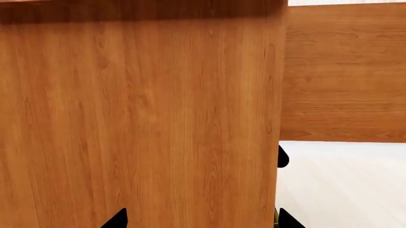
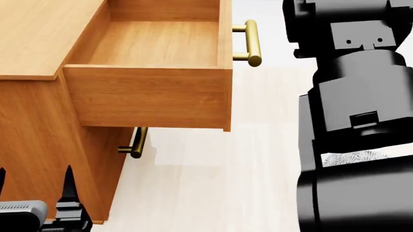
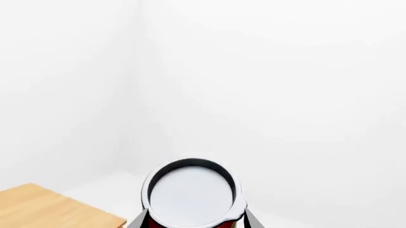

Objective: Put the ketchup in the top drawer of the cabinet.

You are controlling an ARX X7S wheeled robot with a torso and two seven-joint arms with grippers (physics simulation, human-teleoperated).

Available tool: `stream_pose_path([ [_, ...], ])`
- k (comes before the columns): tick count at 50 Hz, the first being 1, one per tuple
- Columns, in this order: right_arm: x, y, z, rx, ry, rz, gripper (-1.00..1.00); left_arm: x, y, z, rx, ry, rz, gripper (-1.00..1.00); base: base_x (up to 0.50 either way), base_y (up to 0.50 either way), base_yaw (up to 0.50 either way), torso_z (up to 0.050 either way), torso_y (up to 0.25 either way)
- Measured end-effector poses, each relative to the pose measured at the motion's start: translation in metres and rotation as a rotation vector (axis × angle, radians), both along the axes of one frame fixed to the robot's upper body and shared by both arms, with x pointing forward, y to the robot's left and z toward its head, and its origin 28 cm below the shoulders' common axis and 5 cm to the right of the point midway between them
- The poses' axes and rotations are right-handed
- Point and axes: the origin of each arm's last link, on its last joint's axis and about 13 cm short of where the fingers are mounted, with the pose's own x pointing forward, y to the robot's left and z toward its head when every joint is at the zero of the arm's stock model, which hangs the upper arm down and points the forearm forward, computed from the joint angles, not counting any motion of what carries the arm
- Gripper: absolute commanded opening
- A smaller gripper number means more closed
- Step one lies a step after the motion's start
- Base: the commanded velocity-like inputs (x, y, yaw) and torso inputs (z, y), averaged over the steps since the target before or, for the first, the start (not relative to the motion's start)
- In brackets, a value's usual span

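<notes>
A pale wood-plank floor [image 2: 213, 183] runs under everything, evenly lit, with a soft shadow near the furniture; in the right wrist view plain white walls [image 3: 285, 85] meet at a faint corner; the light is bright and diffuse.

Counted against the cabinet [image 2: 38, 29], there is 1 open top drawer [image 2: 152, 94] pulled out from its front, and 2 brass bar handles: 1 on that drawer's front [image 2: 252, 42] and 1 lower down on the cabinet face beneath it [image 2: 137, 143]. There is 1 ketchup [image 3: 192, 194] can, seen only from the right wrist camera, above and off to the side of a corner of the cabinet's top. 2 arms show: 1 low beside the cabinet's side, 1 close by the drawer's handle end.
</notes>
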Motion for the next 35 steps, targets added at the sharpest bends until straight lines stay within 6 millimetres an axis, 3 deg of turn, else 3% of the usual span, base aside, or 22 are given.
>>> stream_pose_path([
  [35, 0.001, 0.018, -0.011, -0.055, 0.124, 0.129, -1.00, -0.001, 0.000, 0.001, -0.004, 0.001, 0.003, 1.00, 0.00, 0.00, 0.00, 0.000, 0.000],
])
